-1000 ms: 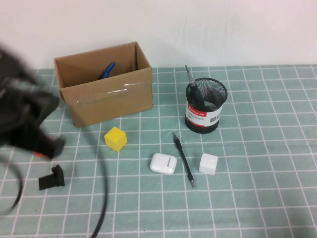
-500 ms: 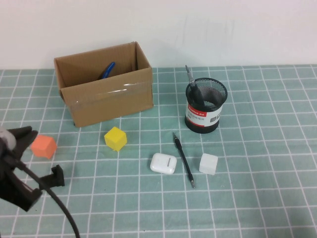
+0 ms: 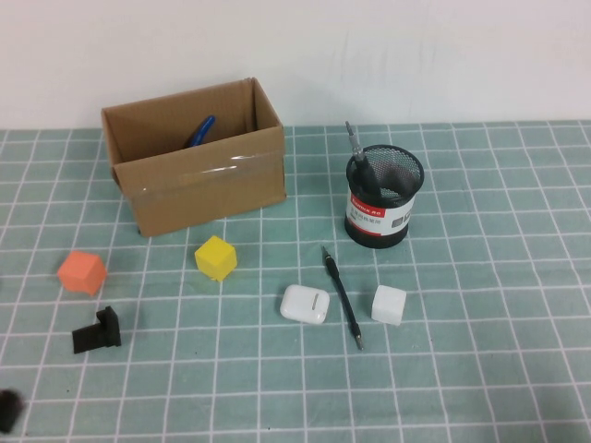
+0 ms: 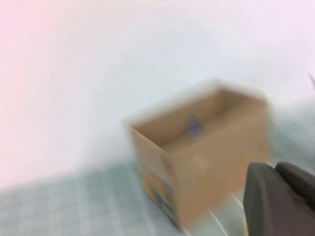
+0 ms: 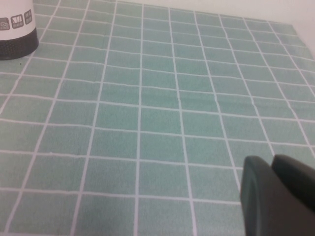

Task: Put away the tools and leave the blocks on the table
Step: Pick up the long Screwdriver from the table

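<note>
On the teal grid-cloth bench (image 3: pixel 480 369), a thin black pen-like tool with a metal tip (image 3: pixel 342 297) lies flat between a white rounded earbud case (image 3: pixel 305 304) and a white cube (image 3: pixel 389 305). A black-handled screwdriver (image 3: pixel 358 158) stands in the black mesh cup (image 3: pixel 383 198). Blue pliers handles (image 3: pixel 199 131) poke up inside the open cardboard box (image 3: pixel 199 175). The yellow cube (image 3: pixel 215 257) and orange cube (image 3: pixel 81 273) sit near a small black L-shaped bracket (image 3: pixel 97 331). The left pincer (image 4: pixel 280 199) is closed, empty, facing the box. The right pincer (image 5: pixel 275 196) is closed, empty, above bare cloth.
</note>
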